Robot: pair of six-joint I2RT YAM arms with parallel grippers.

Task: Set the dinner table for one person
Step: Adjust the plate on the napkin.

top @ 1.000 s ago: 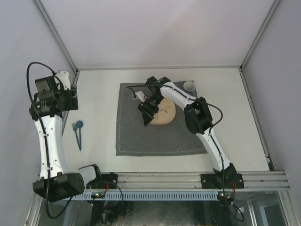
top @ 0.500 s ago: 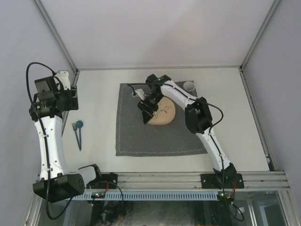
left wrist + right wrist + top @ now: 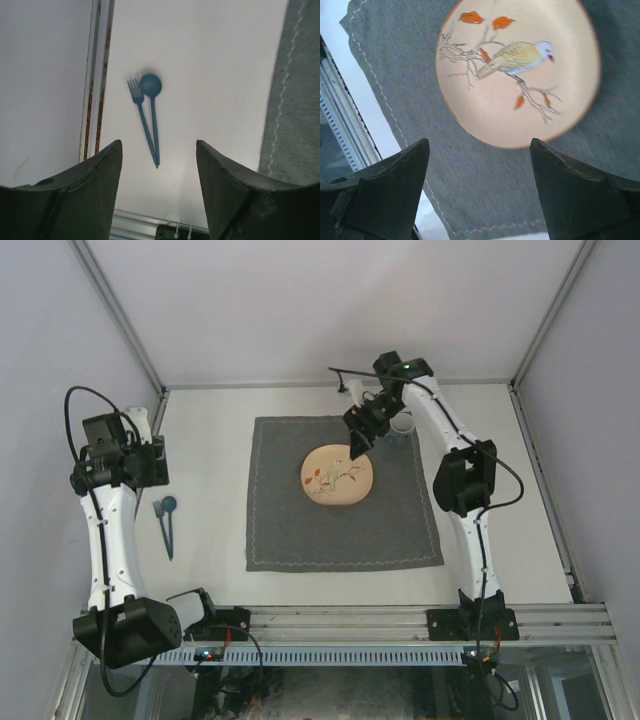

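Right arm (image 3: 435,415) lifted off round peach plate (image 3: 337,474) on stitched cloth (image 3: 300,530); both jaws open.

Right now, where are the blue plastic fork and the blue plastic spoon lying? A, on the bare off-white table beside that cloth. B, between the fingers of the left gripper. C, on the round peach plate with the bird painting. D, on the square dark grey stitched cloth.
A: the blue plastic fork and blue plastic spoon lie side by side on the bare off-white table, apart from the dark grey stitched cloth.
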